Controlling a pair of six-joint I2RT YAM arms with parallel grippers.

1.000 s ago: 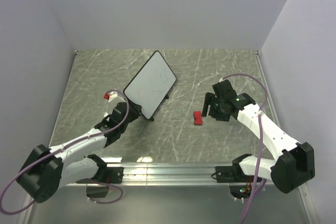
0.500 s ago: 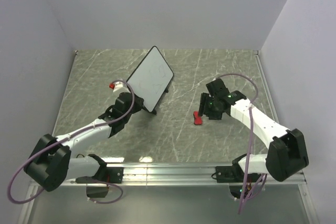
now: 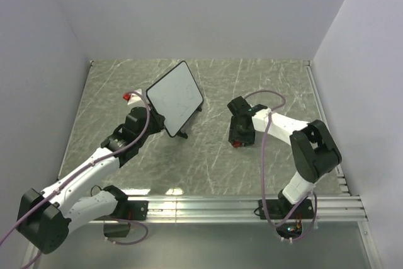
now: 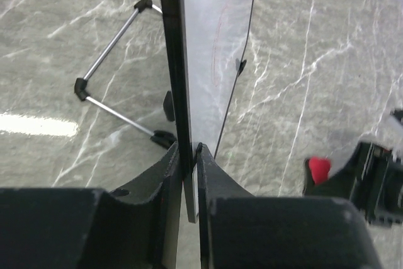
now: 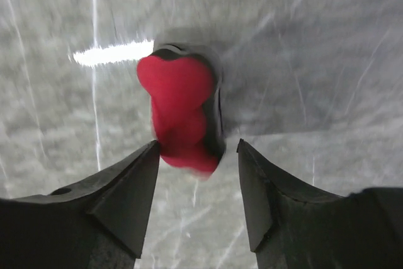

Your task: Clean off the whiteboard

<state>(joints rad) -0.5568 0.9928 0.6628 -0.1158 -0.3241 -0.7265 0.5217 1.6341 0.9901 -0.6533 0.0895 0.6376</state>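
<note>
The whiteboard point(image 3: 175, 97) is seen tilted up at the table's point(image 3: 208, 168) far left, its stand point(image 4: 113, 46) splayed behind it. Its near edge is pinched between the narrow jaws of the left gripper point(image 4: 189, 150). The right gripper point(image 5: 198, 145) is set over the red eraser point(image 5: 179, 102) with jaws half-wide astride it and a gap seen on one side; board and eraser are separated by bare marble.

Overhead view: red eraser point(image 3: 236, 143) nearly all hidden beneath right gripper point(image 3: 238, 134); scribbles on whiteboard point(image 3: 175, 97) too faint to read. Left wrist view: whiteboard edge-on, top cut off at 12 o'clock; red blob point(image 4: 319, 168) at 4 o'clock too blurred to identify. Right wrist view: red eraser outline smeared.
</note>
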